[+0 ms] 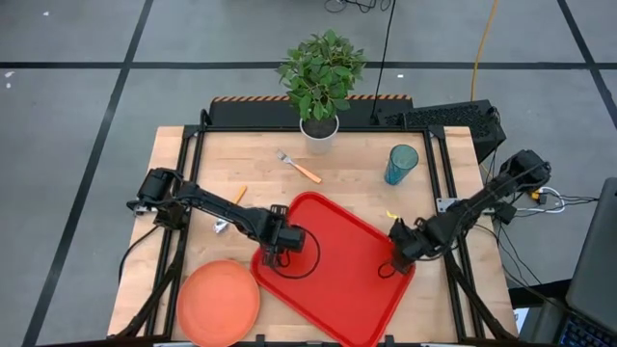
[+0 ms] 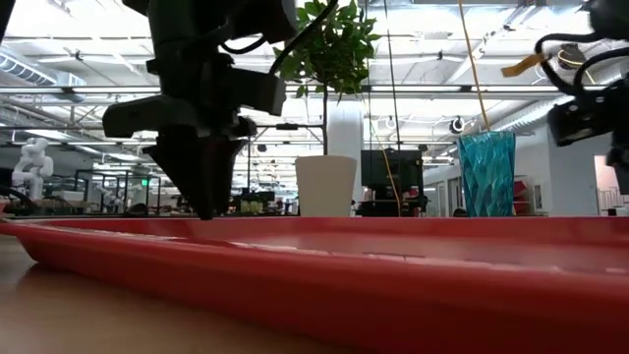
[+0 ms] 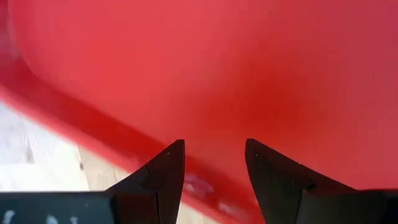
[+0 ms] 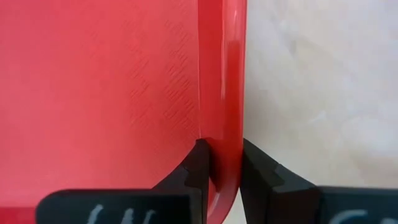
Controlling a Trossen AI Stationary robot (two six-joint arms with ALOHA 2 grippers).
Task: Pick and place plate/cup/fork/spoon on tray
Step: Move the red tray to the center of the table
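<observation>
- The plate (image 1: 219, 302) lies at 7 o'clock on the table (image 1: 183, 183), just beside the tray (image 1: 357, 289).
- The tray sits tilted around 5 o'clock.
- The right gripper (image 4: 222, 163) pinches the tray's 3 o'clock rim between its fingers.
- The left gripper (image 3: 214, 163) hangs over the tray's 9 o'clock edge, fingers spread, holding nothing.
- The fork (image 1: 299, 167) lies near 12 o'clock, the cup (image 1: 401, 164) at 2 o'clock.

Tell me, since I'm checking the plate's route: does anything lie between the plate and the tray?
Nothing visible does. The plate lies on the table right beside the tray, near its left rim. The left gripper hangs open over that rim, above the route; the right gripper pinches the opposite rim.
</observation>
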